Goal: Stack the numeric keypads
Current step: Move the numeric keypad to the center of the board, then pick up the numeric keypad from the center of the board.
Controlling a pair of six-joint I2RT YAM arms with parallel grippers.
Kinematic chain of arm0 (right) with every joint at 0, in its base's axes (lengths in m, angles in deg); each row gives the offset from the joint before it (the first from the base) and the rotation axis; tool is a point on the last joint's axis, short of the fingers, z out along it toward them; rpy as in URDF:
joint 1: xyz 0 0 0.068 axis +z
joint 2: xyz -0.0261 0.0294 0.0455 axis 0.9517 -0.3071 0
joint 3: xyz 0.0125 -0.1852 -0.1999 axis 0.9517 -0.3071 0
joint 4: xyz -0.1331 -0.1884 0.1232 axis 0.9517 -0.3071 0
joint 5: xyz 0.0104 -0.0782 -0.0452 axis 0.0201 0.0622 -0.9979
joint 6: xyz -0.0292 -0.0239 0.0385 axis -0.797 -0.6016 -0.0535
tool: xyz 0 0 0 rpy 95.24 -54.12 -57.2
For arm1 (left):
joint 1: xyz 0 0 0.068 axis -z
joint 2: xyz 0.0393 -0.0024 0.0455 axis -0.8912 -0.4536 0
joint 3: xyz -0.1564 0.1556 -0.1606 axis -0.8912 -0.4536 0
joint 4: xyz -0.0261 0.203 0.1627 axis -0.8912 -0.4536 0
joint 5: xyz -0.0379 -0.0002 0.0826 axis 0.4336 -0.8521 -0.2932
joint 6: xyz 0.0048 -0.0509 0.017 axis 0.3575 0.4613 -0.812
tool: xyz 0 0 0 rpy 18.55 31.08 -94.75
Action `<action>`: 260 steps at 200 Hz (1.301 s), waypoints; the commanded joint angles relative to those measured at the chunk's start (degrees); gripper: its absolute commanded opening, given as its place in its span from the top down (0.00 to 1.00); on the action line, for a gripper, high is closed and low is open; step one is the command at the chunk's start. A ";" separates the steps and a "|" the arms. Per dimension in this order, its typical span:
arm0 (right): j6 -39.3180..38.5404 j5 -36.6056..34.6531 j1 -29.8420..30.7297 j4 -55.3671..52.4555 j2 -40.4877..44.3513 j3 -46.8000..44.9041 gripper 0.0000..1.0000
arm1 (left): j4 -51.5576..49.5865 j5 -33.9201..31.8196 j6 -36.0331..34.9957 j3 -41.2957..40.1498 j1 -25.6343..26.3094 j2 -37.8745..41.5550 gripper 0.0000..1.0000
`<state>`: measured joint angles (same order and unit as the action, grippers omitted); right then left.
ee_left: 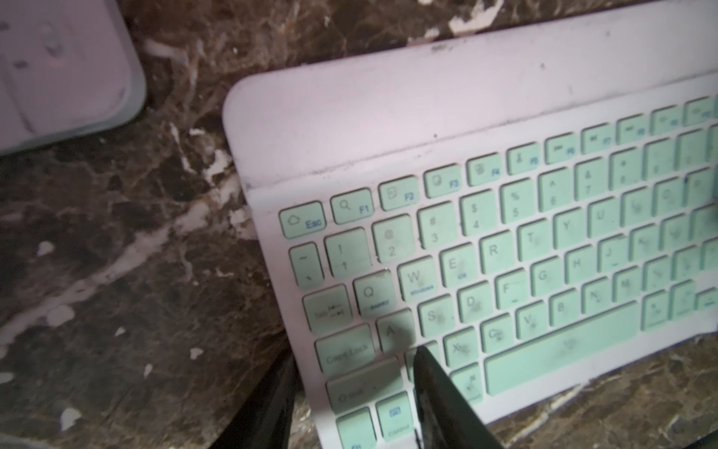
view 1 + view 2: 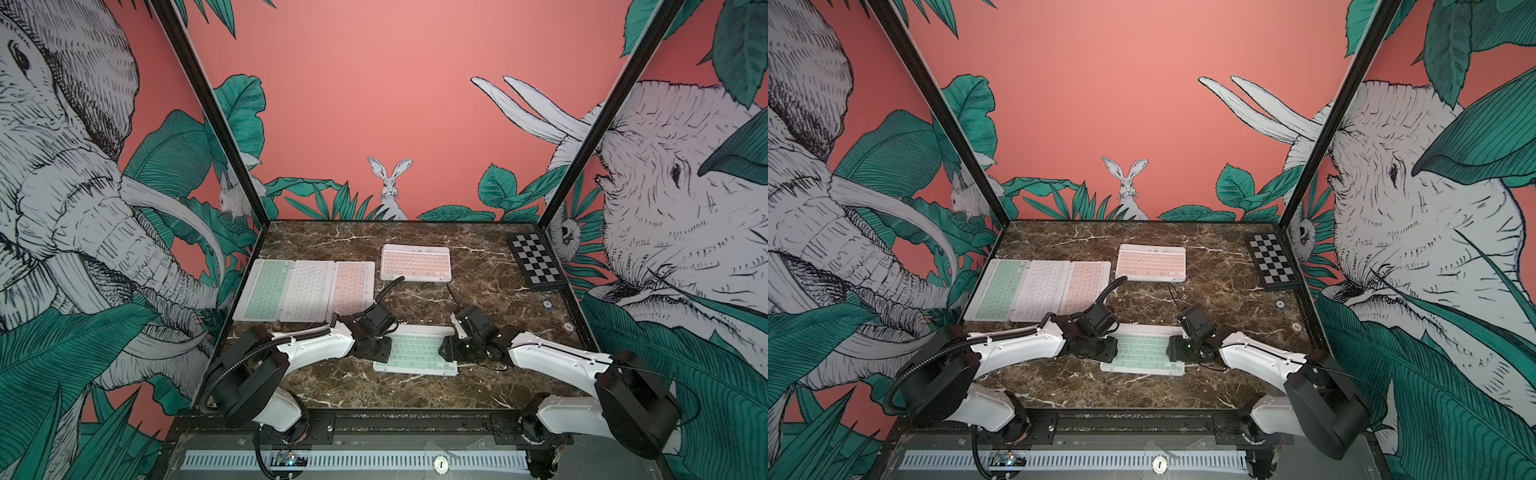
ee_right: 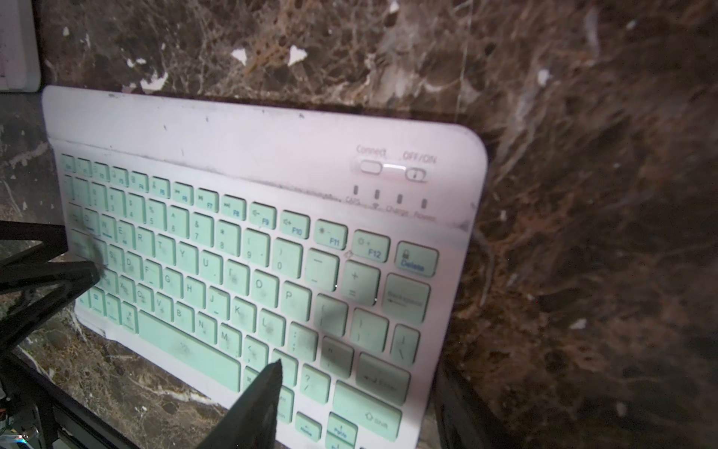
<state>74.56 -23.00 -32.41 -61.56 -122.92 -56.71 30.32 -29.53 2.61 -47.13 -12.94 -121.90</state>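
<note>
I had left tool (image 1: 349, 392) half open astride one end of mint keypad (image 2: 417, 351), lower centre of frame; right tool (image 2: 448, 349) gaped astride opposite end. My call: clamp both, then lift level.

2 top views: high, front, whole table (image 2: 490, 266) | 2 wrist views: close, sharing mint keypad (image 1: 505, 252)
</note>
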 commanded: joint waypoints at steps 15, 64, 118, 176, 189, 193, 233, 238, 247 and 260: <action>1.37 3.61 0.28 6.41 1.06 -2.63 0.39 | -0.61 1.49 -0.33 -2.02 0.78 -2.26 0.49; 4.32 8.81 -1.49 14.15 4.65 -6.76 0.39 | 1.44 2.07 0.35 -3.61 1.42 -3.48 0.49; 8.18 18.21 -6.16 24.09 7.48 -11.13 0.39 | 2.15 2.45 0.48 -4.05 2.12 -4.99 0.50; 9.44 20.90 -7.18 25.07 10.75 -12.07 0.42 | 2.77 2.52 0.88 -4.17 2.56 -5.78 0.50; 10.15 21.56 -7.44 25.35 11.71 -12.47 0.42 | 2.77 2.65 0.96 -4.29 2.65 -5.89 0.50; 10.28 21.69 -7.51 25.50 11.93 -12.57 0.42 | 2.77 2.64 0.96 -4.27 2.65 -5.87 0.50; 8.87 20.80 -7.80 21.64 14.16 -12.18 0.43 | 2.77 2.34 1.22 -4.40 2.74 -6.11 0.50; 8.05 20.36 -7.80 20.37 14.29 -11.89 0.43 | 2.68 2.24 1.27 -4.35 2.74 -6.02 0.50; 7.17 19.81 -7.86 18.85 14.32 -11.47 0.43 | 2.35 1.77 1.45 -4.32 2.74 -5.94 0.50; 7.41 20.13 -7.97 19.28 14.05 -11.64 0.43 | 2.07 1.28 1.45 -4.19 2.74 -5.82 0.50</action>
<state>83.11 -9.19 -41.05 -46.92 -109.70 -70.65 31.15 -32.29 3.05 -47.59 -11.30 -122.84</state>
